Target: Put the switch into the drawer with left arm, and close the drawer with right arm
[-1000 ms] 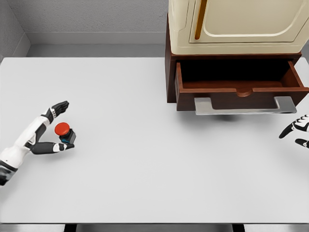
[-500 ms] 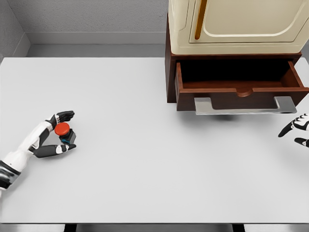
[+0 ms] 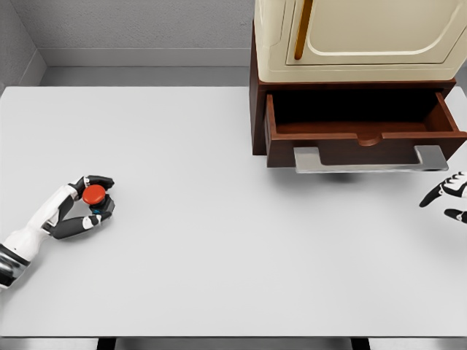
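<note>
The switch [image 3: 94,195], a small dark box with a round red button on top, sits on the white table [image 3: 219,240] at the far left. My left hand [image 3: 89,204] is wrapped around it, black fingers curled over its far side and thumb pressed on the near side. The dark wooden drawer [image 3: 363,125] stands pulled out under the cream cabinet [image 3: 357,36] at the upper right, its inside dark and its grey handle [image 3: 370,160] facing me. My right hand [image 3: 449,197] rests at the right edge below the drawer, fingers spread.
A grey wall [image 3: 139,29] runs behind the table. The cabinet's brown base [image 3: 257,109] stands on the table's back right corner. The table's front edge [image 3: 233,337] is near the bottom of the picture.
My left hand's fingers have curled in from a spread pose and shut around the switch, which stays in the same spot. The right hand has barely moved.
</note>
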Controlling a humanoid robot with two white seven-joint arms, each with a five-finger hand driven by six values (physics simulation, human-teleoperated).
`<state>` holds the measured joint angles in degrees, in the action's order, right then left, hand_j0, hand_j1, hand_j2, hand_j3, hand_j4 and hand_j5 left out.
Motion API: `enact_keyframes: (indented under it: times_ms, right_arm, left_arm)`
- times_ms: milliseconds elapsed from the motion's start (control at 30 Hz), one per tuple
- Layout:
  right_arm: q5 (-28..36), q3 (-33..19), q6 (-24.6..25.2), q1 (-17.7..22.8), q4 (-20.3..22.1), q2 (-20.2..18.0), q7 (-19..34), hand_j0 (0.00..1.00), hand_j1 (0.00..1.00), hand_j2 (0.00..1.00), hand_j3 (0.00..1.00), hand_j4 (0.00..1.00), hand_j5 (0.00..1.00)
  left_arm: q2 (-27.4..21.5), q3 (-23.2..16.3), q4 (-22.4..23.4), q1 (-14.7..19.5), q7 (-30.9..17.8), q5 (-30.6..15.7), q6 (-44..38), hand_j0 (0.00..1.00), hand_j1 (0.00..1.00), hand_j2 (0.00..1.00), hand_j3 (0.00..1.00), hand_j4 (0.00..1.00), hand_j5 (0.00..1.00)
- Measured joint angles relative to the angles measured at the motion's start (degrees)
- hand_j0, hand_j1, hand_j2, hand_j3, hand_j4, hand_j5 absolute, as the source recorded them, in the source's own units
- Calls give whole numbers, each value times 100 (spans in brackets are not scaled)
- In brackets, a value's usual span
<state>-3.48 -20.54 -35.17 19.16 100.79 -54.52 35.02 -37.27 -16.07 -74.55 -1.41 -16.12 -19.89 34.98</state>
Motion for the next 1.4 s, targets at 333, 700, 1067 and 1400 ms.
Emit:
enact_keyframes:
  times_ms: [333,700,1067,1400]
  right_arm:
    - [0,-3,0,0,0,2,0,58,58,58,58,58,58]
    - [9,-8,0,-35,0,0,0,58,58,58,58,58,58]
    - [9,-4,0,-35,0,0,0,58,58,58,58,58,58]
    - [9,-3,0,-35,0,0,0,58,58,58,58,58,58]
  left_arm:
    - [-1,23,-20,9,3,16,5,44,44,44,44,44,44]
    - [6,90,-210,149,-5,44,6,35,35,35,35,35,35]
    - [3,73,-540,457,-11,47,6,34,34,34,34,34,34]
    - [46,-19,-737,729,-15,66,-22,34,34,34,34,34,34]
